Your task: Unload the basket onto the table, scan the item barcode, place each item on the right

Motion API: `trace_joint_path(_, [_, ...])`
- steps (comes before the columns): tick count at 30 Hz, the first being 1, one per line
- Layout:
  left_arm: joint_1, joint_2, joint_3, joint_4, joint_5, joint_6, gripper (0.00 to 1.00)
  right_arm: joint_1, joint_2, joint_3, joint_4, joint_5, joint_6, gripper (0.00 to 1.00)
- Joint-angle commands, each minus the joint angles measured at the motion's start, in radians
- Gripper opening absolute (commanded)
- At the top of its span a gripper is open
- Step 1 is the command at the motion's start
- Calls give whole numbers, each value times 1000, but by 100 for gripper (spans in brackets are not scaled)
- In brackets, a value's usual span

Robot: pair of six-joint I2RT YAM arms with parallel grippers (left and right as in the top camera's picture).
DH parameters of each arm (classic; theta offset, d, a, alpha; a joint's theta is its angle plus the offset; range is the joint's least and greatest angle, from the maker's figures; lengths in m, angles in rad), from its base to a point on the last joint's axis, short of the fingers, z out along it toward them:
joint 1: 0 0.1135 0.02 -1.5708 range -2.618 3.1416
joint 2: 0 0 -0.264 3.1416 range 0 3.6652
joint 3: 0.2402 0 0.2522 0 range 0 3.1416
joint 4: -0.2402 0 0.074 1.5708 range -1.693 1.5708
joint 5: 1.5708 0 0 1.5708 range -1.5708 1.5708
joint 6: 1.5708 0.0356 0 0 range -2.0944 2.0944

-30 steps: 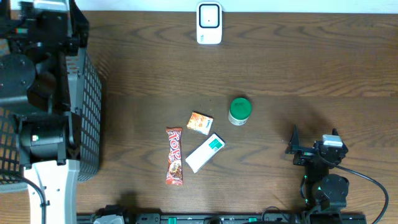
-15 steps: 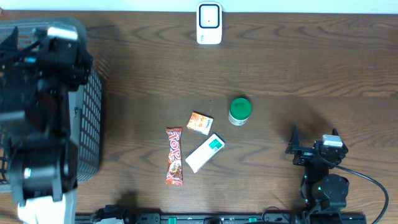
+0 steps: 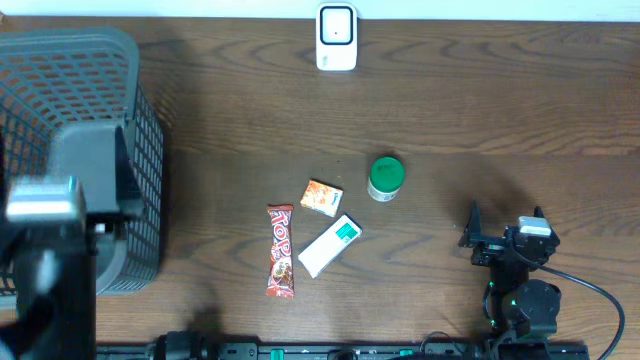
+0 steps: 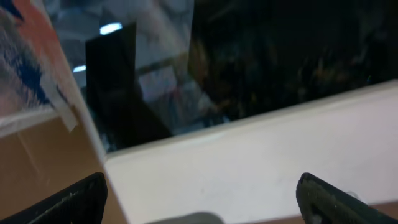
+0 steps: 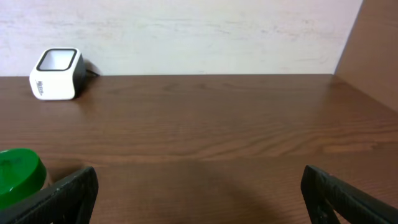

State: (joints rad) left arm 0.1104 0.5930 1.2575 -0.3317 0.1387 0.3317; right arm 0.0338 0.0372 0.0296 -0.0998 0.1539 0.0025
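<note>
A: What takes up the most room on the bench (image 3: 450,110)?

B: The dark mesh basket (image 3: 90,90). It fills the far-left corner and runs along the left edge. The left arm (image 3: 55,250) rises in front of it, close under the overhead camera and blurred.

A: How does that arm's gripper stand?

B: The left gripper (image 4: 199,196) has its jaws spread wide with nothing between them. Its wrist camera looks off the bench at a pale ledge and dark glass.

A: And on the other side?

B: The right gripper (image 3: 505,225) sits low near the front-right corner. Its jaws are also spread wide and empty, and they point toward the far edge.

A: Where is the reader?

B: The white scanner (image 3: 337,37) stands at the middle of the far edge, with its window turned upward.

A: And the goods to be scanned?

B: All four are near the middle of the bench, apart from both grippers.
- The red candy bar (image 3: 281,250) lies with one end toward the front edge.
- The white box (image 3: 329,245), which has a teal end, lies tilted just beside the bar, on the side nearer the right edge.
- The green-lidded jar (image 3: 385,178) stands upright, closest of the four to the right gripper.
- The orange packet (image 3: 321,197) lies between the bar's far end and the jar, just beyond the box.
</note>
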Motion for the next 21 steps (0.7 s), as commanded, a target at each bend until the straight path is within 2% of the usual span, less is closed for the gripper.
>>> trace_joint_path(1, [2,-34,17,27,96,-110,96,-8,-3,-4,7,-2,-8,99])
trace_joint_path(5, [2,-81,15,-6,98,-165,96,-8,18,-4,-7,-48,18,99])
trace_joint_path(9, [2,-164,14,-9,82,-169,96,-8,22,3,-2,-115,162,99])
trace_joint_path(13, [2,-218,14,-18,82,-168,96,-8,22,49,-31,-254,233,99])
trace_joint_path(15, [2,-224,10,-19,82,-169,96,-8,22,114,-96,-261,267,99])
trace_joint_path(21, [2,-225,-33,9,124,-169,96,-8,51,410,-385,-207,235,99])
